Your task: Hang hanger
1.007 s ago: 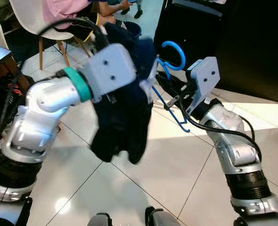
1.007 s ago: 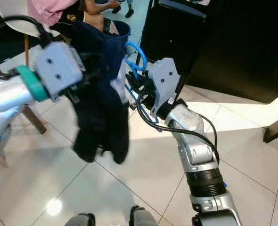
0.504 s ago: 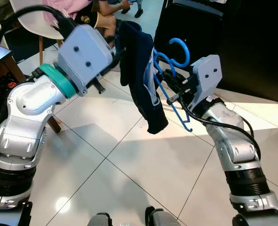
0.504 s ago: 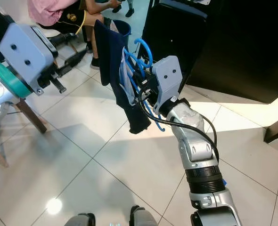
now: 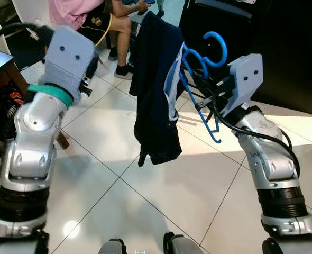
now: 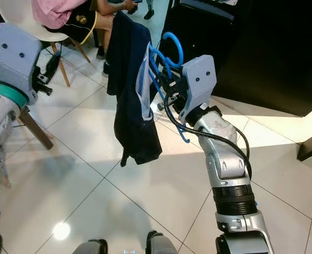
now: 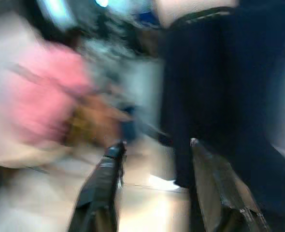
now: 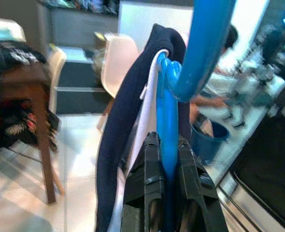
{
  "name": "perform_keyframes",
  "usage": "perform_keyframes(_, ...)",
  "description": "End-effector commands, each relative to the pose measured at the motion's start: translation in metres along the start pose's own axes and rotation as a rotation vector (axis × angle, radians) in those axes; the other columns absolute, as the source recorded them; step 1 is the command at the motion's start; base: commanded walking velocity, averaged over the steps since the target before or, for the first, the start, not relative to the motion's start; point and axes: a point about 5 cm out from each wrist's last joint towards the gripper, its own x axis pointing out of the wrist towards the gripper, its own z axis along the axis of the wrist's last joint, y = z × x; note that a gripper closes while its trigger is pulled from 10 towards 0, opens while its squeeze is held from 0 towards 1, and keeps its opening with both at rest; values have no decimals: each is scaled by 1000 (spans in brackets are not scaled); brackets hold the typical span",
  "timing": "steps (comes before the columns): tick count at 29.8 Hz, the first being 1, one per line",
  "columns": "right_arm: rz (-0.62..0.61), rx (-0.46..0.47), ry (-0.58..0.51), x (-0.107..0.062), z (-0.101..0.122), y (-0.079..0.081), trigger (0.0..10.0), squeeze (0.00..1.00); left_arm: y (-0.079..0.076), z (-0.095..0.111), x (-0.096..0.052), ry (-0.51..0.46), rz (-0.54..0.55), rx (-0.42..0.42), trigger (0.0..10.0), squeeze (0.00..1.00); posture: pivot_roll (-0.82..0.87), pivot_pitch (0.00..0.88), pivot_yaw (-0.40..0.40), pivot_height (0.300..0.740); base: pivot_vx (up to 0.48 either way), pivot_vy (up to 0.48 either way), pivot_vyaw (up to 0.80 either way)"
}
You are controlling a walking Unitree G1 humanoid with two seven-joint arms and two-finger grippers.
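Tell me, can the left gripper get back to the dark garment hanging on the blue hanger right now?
Probably yes. The left gripper is open and faces the dark garment with free space between them, while the right gripper holds the blue hanger up.

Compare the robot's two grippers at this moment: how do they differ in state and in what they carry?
The right gripper is shut on the blue hanger, which bears a dark garment; the left gripper is open and carries nothing. The right is beside the garment; the left stands apart. Both are raised.
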Motion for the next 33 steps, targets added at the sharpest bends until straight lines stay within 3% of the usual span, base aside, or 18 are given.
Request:
perform_keyframes(1, 54, -10, -98, 2, 20, 6, 10000, 0, -4, -4, -4, 2, -79, -100, 10000, 1000, 49, 112, 22, 740, 0, 0, 0)
perform_keyframes(4, 147, 19, -121, -1, 24, 16, 10000, 0, -12, -14, -7, 12, -155, -167, 10000, 1000, 52, 111, 21, 740, 0, 0, 0)
perform_keyframes(10, 300, 33, -136, -10, 33, 27, 10000, 0, -5, -21, -7, 17, -132, -241, 10000, 1000, 45, 107, 23, 740, 0, 0, 0)
perform_keyframes(11, 308, 32, -134, -11, 34, 26, 10000, 0, -3, -22, -7, 18, -135, -253, 10000, 475, 44, 106, 24, 740, 0, 0, 0)
perform_keyframes(17, 313, 32, -133, -11, 34, 26, 10000, 0, -3, -22, -8, 24, -135, -260, 10000, 475, 42, 105, 24, 740, 0, 0, 0)
perform_keyframes(18, 313, 32, -133, -12, 34, 26, 10000, 0, -4, -23, -10, 33, -162, -282, 10000, 0, 42, 103, 23, 740, 0, 0, 0)
perform_keyframes(19, 313, 32, -133, -12, 34, 26, 10000, 0, -4, -23, -10, 33, -162, -282, 10000, 0, 42, 103, 23, 740, 0, 0, 0)
perform_keyframes(20, 325, 37, -137, -11, 35, 28, 10000, 0, -14, -22, -15, 38, -280, -330, 10000, 0, 44, 100, 19, 740, 0, 0, 0)
perform_keyframes(21, 325, 37, -137, -11, 35, 28, 10000, 0, -14, -22, -15, 38, -280, -330, 10000, 0, 44, 100, 19, 740, 0, 0, 0)
perform_keyframes(22, 334, 41, -141, -10, 36, 29, 10000, 0, -22, -20, -20, 38, -380, -364, 10000, 0, 43, 98, 20, 740, 0, 0, 0)
perform_keyframes(23, 334, 41, -141, -10, 36, 29, 10000, 0, -22, -20, -20, 38, -380, -364, 10000, 0, 43, 98, 20, 740, 0, 0, 0)
perform_keyframes(24, 347, 47, -142, -10, 37, 31, 10000, 0, -29, -16, -27, 32, -495, -403, 10000, 0, 42, 97, 22, 740, 0, 0, 0)
perform_keyframes(25, 345, 45, -134, -10, 35, 30, 10000, 0, -29, -13, -29, 23, -521, -418, 10000, 0, 43, 96, 22, 740, 0, 0, 0)
perform_keyframes(33, 346, 46, -121, -12, 34, 28, 10000, 0, -24, -9, -35, 15, -552, -410, 10000, 0, 46, 98, 22, 740, 0, 0, 0)
